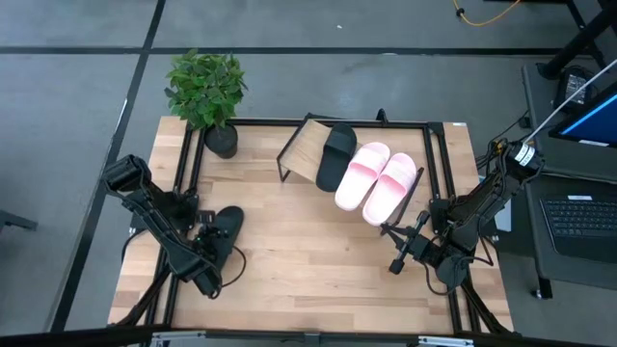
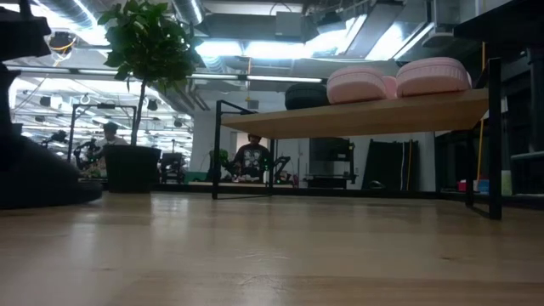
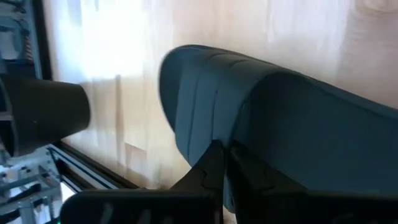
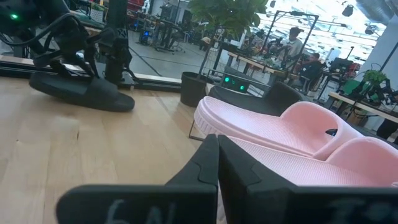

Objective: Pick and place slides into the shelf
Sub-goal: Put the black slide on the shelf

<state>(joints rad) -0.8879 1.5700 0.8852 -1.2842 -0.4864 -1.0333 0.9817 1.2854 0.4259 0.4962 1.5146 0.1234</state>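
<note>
Three slides sat on the shelf (image 1: 301, 146) already, while the left end effector (image 1: 214, 234) gripped the last black slide (image 1: 226, 226) near the counter's left edge.

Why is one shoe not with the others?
Three slides sit on the shelf: one black slide and two pink slides. The fourth black slide lies on the table by the left gripper, away from the rest. Nothing looks broken or spilled.

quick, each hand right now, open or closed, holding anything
Left hand: closed on the black slide.
Right hand: closed, holding nothing.
</note>
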